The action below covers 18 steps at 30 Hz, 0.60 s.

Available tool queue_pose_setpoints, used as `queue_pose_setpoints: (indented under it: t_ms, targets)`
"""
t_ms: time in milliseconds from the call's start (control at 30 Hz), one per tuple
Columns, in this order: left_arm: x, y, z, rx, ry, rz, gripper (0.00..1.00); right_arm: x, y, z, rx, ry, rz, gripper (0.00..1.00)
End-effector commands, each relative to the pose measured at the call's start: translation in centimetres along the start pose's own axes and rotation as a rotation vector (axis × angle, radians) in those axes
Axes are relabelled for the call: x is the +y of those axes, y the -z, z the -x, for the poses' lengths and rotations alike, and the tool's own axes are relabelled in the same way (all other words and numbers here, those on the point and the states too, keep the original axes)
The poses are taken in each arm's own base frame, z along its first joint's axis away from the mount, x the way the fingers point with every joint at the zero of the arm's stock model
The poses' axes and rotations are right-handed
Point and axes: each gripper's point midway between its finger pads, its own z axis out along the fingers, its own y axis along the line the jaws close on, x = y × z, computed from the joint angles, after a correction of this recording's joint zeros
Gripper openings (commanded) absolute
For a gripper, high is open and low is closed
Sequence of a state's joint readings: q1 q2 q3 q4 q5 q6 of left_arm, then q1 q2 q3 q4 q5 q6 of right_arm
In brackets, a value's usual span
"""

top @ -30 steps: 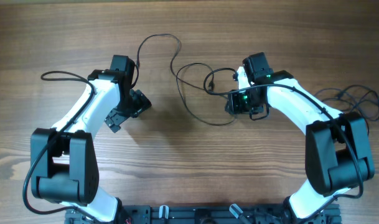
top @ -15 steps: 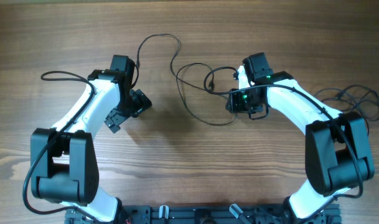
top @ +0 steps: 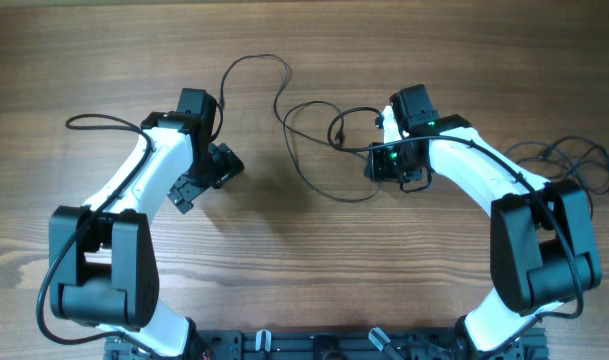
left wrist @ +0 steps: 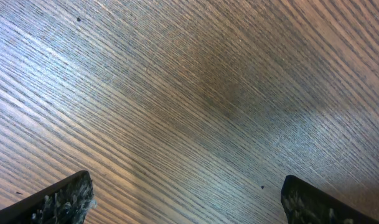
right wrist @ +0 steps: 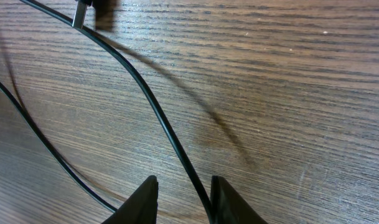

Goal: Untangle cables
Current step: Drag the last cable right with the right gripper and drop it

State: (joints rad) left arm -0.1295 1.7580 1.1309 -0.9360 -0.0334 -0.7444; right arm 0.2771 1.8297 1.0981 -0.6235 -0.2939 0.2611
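Note:
The cables (top: pixel 256 57) lie in loose loops on the wooden table between the two arms, with a second loop (top: pixel 314 104) closer to the right arm. My right gripper (top: pixel 376 160) sits at the loops' right end. In the right wrist view one cable (right wrist: pixel 145 93) runs from the top left edge past a small plug (right wrist: pixel 83 11) down between the fingers (right wrist: pixel 184 180), against the right finger. It hangs above the wood and casts a shadow. The jaws stand narrowly apart. A thinner strand (right wrist: pixel 40 140) passes to the left. My left gripper (top: pixel 224 160) is wide open over bare wood (left wrist: pixel 188 186), with no cable near it.
A bunch of thicker black wires (top: pixel 574 160) lies at the table's right edge behind the right arm. The left arm's own wire (top: pixel 94 122) arcs out to the left. The arm bases stand at the front edge.

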Motion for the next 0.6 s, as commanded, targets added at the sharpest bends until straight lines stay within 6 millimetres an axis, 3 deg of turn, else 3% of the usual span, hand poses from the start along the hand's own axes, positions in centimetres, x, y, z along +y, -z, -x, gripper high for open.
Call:
queue_pose_setpoints:
  t_ms: [0, 167, 467, 567]
  targets:
    - [0.4, -0.4, 0.2, -0.006, -0.004, 0.024, 0.99, -0.4, -0.7, -0.9, 0.031, -0.008, -0.017, 0.25]
    - [0.4, -0.4, 0.2, -0.006, -0.004, 0.024, 0.99, -0.5, -0.7, -1.2, 0.045, -0.013, -0.021, 0.04]
    - [0.4, -0.4, 0.2, -0.006, -0.004, 0.024, 0.99, -0.5, -0.7, -1.3, 0.048, -0.014, -0.018, 0.04]
    - [0.4, -0.4, 0.2, -0.006, -0.004, 0.024, 0.99, -0.1, 0.5, -0.4, 0.032, 0.012, -0.007, 0.04]
